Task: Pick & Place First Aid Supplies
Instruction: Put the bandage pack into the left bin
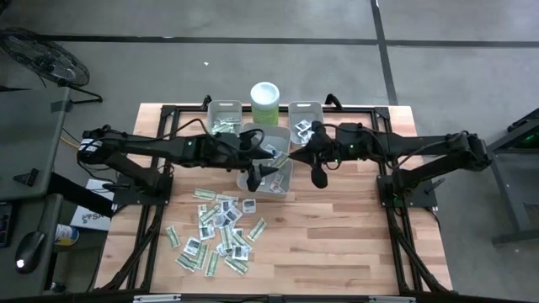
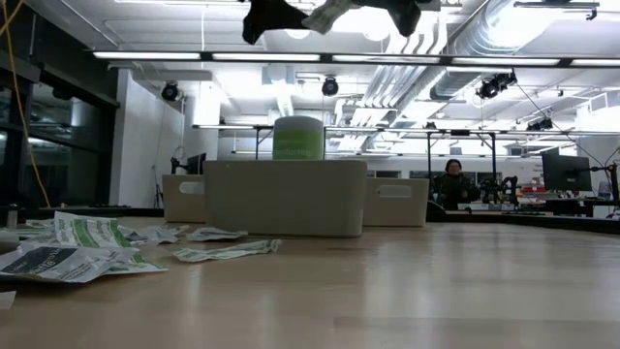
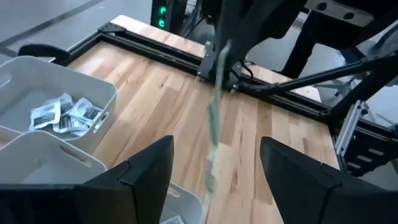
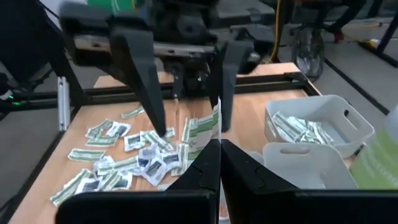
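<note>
A narrow pale green-white strip packet (image 3: 214,118) is up in the air between my two grippers, above the near grey bin (image 1: 271,182). My right gripper (image 4: 216,144) is shut on it. My left gripper (image 3: 216,152) faces it, open, one finger on either side of the strip's free end without touching it. Both grippers (image 1: 276,156) (image 1: 296,155) meet over the table's far middle. Many more first aid supplies (image 1: 221,232), strips and white squares, lie flat in a loose heap on the near left of the table. My right gripper pinches one end of the strip packet (image 4: 209,133) between its two shut fingers. It comes nearly level from the table's right side. The strip reaches out past the fingertips toward the left gripper and is lifted clear of the bins and the table.
Two grey bins stand at the far edge: the left one (image 1: 224,107) holds green-white strips, the right one (image 1: 306,106) white squares. A pale green, white-lidded canister (image 1: 265,98) stands between them. Bare wood lies to the near right. A person (image 2: 452,181) sits far behind the table.
</note>
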Motion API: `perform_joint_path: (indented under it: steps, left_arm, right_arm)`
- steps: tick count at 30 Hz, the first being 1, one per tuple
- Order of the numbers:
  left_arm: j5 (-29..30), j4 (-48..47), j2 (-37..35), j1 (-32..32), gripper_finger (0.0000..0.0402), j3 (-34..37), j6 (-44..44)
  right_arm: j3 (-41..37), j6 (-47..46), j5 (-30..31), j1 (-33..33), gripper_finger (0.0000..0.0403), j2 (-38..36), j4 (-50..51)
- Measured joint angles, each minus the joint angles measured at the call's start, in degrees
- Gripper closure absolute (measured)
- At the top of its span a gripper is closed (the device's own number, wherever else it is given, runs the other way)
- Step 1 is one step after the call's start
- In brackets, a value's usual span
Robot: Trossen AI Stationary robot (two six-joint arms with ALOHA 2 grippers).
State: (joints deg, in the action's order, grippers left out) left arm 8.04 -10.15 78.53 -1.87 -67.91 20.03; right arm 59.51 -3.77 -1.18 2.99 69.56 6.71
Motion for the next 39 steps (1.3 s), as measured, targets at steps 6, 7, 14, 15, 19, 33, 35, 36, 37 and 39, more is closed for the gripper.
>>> perform_joint_path:
  steps: [6,7,14,15,19,33,35,36,37,39]
  left_arm:
    - [1.44,0.13,0.40,0.00,0.0163,-0.01,1.22]
    - [1.59,0.18,0.38,0.00,0.0163,-0.01,1.25]
    - [4.53,0.13,0.38,0.00,0.0172,-0.01,1.46]
    - [4.50,0.13,0.38,0.00,0.0178,-0.01,1.58]
    - [4.30,-0.22,0.38,0.00,0.0218,-0.01,2.95]
    - [5.02,-0.26,0.38,0.02,0.0394,-0.01,2.84]
    - [5.09,-0.29,0.38,0.02,0.0395,-0.01,2.71]
    - [5.17,-0.29,0.38,0.02,0.0398,-0.01,2.73]
    - [5.23,-0.29,0.38,0.02,0.0399,-0.01,2.75]
    - [6.19,-0.31,0.38,0.02,0.0399,-0.01,2.74]
  right_arm:
    - [0.00,1.10,-3.05,0.82,0.0403,0.00,-3.59]
    - [0.00,1.36,-3.20,0.82,0.0403,0.00,-3.74]
    - [0.00,1.62,-4.79,1.76,0.0403,0.00,-3.69]
    - [0.00,1.79,-4.80,2.00,0.0403,0.00,-3.88]
    - [0.00,1.89,-5.52,3.05,0.0403,0.00,-3.99]
    - [0.00,2.34,-8.82,6.07,0.0403,0.00,-4.01]
    - [0.00,2.62,-8.82,6.07,0.0402,0.00,-4.01]
    - [0.00,2.62,-8.82,6.07,0.0402,0.00,-4.01]
    - [0.00,2.64,-8.82,6.07,0.0402,0.00,-4.01]
    - [0.00,2.69,-8.80,6.05,0.0401,0.00,-4.04]
